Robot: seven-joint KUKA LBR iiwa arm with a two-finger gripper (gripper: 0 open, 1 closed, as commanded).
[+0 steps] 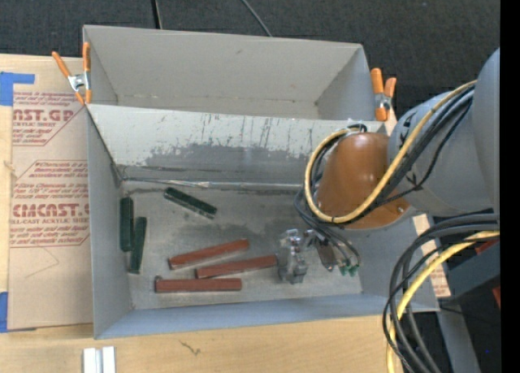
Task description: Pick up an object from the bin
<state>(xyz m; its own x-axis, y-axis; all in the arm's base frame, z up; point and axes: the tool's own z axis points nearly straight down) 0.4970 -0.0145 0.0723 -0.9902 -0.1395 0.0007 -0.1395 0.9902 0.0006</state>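
My gripper [292, 261] hangs low over the bin floor at the front right, under the orange wrist cover. Its metal tip sits right at the right end of the middle reddish-brown stick [236, 266]; whether it touches the stick I cannot tell. A second brown stick [209, 253] lies just behind that one, slanting up to the right. A third brown stick [198, 284] lies flat near the front wall, left of the gripper.
Two green sticks [126, 223] [136, 244] lie upright along the left wall. A dark green stick [190, 201] lies slanted near the back wall. The arm and its cables cover the bin's right side.
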